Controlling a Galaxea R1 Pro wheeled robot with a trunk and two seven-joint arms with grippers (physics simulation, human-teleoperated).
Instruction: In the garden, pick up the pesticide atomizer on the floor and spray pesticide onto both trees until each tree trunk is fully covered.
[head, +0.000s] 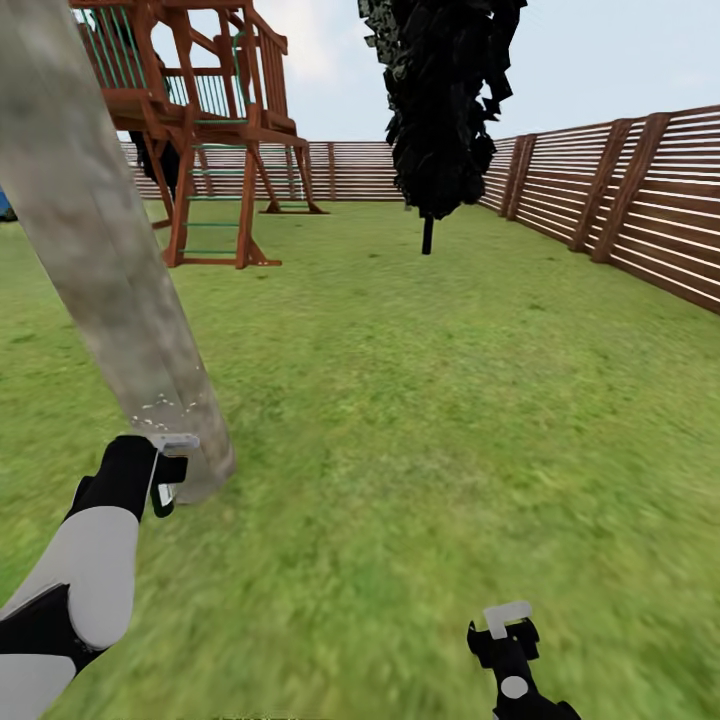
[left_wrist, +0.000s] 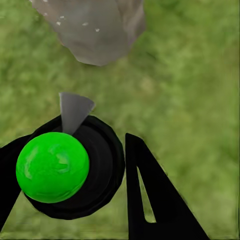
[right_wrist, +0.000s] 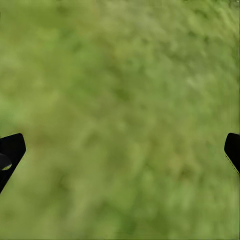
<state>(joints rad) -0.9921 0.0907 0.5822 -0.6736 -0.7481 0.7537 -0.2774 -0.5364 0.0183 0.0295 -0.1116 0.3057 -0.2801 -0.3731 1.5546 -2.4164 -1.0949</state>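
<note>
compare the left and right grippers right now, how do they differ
The left gripper is shut on the atomizer, near the trunk; the right gripper is open and empty, over bare grass. Both have black fingers and hang low.

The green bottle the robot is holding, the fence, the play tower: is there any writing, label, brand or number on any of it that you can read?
None can be read.
Atomizer in the left gripper: plain green top, black body, no label showing.
Tree trunk: only white specks of pesticide, no sign.
Fence and wooden play tower: bare slats and beams, no lettering.
Right gripper: unmarked.
</note>
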